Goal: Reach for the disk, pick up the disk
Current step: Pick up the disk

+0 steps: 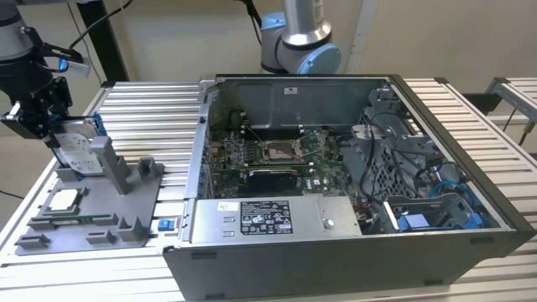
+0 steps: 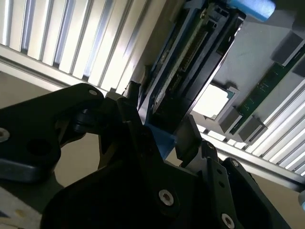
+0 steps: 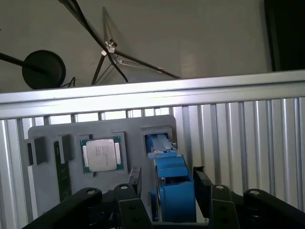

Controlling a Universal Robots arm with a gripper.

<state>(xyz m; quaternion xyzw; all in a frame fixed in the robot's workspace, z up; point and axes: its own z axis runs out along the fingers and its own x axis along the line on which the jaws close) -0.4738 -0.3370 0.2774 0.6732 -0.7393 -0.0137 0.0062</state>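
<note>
The disk (image 1: 77, 151) stands on edge in a slot of the grey fixture (image 1: 126, 211) at the exterior view's left, its silver face and white label showing inside a blue bracket. My gripper (image 1: 50, 131) is lowered over its upper end. In the first wrist view the black fingers (image 3: 135, 182) flank the blue bracket of the disk (image 3: 172, 191), with a gap on one side. In the second wrist view my gripper (image 2: 162, 126) straddles the disk's (image 2: 190, 62) edge. It looks open around the disk.
On the fixture lie a square silver chip (image 1: 65, 199) and a green memory stick (image 1: 71, 220). An open computer case (image 1: 336, 189) takes up the middle of the slatted table (image 1: 151, 113). Another arm's base (image 1: 298, 38) stands behind the case.
</note>
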